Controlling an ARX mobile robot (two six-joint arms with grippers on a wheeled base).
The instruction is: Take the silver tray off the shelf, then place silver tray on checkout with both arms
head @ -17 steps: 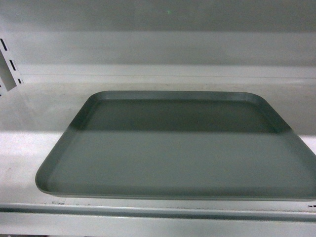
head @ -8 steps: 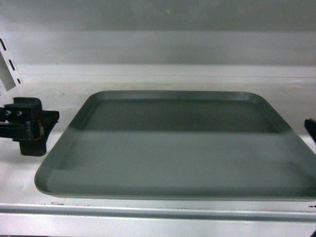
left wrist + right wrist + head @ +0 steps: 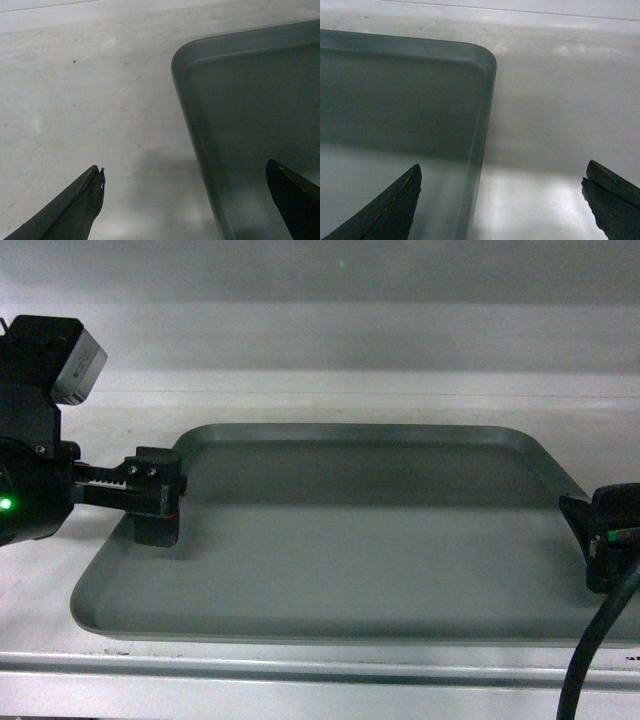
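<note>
The shelf (image 3: 90, 455) bears the tray (image 3: 360, 550), lying flat near its front lip. The left claw (image 3: 185, 200) gapes wide astride the tray's left rim, one finger over the tray, one outside. The right claw (image 3: 500, 200) gapes wide astride the right rim likewise

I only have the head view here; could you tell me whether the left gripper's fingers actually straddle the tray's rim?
Observer: Yes. In the left wrist view the left gripper is open, one finger over the shelf, the other over the silver tray.
Operator: And the right side, please?
Observer: The right gripper is open too, its fingers either side of the tray's right rim.
Operator: Is anything under that rim?
Observer: Only bare shelf shows beside it.
</note>
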